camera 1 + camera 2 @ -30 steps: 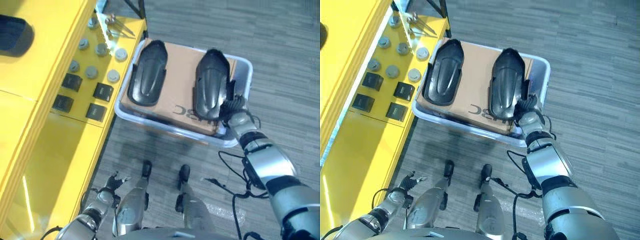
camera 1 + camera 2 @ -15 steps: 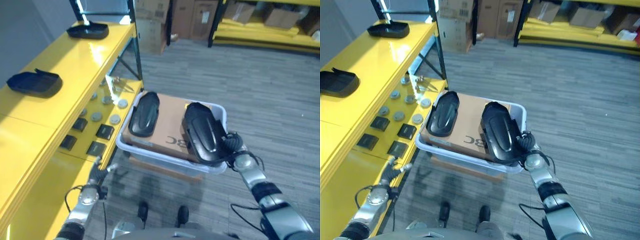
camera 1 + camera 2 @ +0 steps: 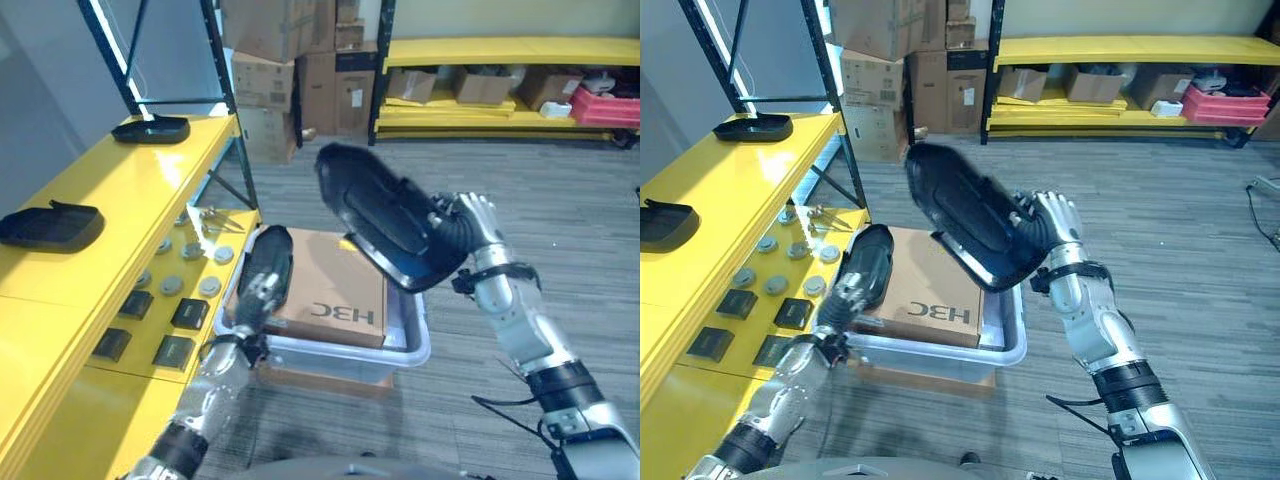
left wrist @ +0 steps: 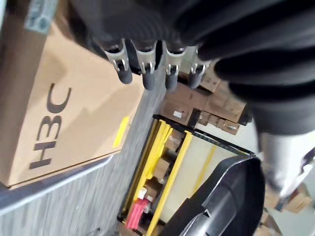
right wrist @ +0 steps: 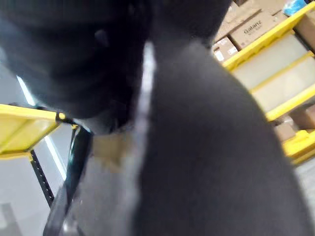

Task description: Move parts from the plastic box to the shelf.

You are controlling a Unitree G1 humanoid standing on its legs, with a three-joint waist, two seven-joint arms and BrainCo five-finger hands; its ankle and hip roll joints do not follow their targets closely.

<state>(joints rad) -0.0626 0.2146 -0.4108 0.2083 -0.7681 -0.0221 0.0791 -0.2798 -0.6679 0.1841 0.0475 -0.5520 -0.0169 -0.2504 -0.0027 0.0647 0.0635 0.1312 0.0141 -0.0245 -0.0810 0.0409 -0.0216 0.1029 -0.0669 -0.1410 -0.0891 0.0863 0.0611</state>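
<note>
Gripping raised black part (image 3: 965, 228) | right hand (image 3: 1052, 222) | left hand (image 3: 848, 290) fingers straight over boxed part (image 3: 869, 271)

Black parts (image 3: 50, 226) on yellow shelf (image 3: 120, 190)

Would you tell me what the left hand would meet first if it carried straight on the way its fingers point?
Probably nothing close; the left hand already reaches over the black part lying on the cardboard box, though depth is unclear.

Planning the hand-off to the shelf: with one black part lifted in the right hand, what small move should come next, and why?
Probably swing the right hand toward the robot's left, carrying the lifted black part over the yellow shelf. The part already hangs above the plastic box, and bare shelf top shows between the two parts lying there. The left hand is above the other part in the box.
</note>
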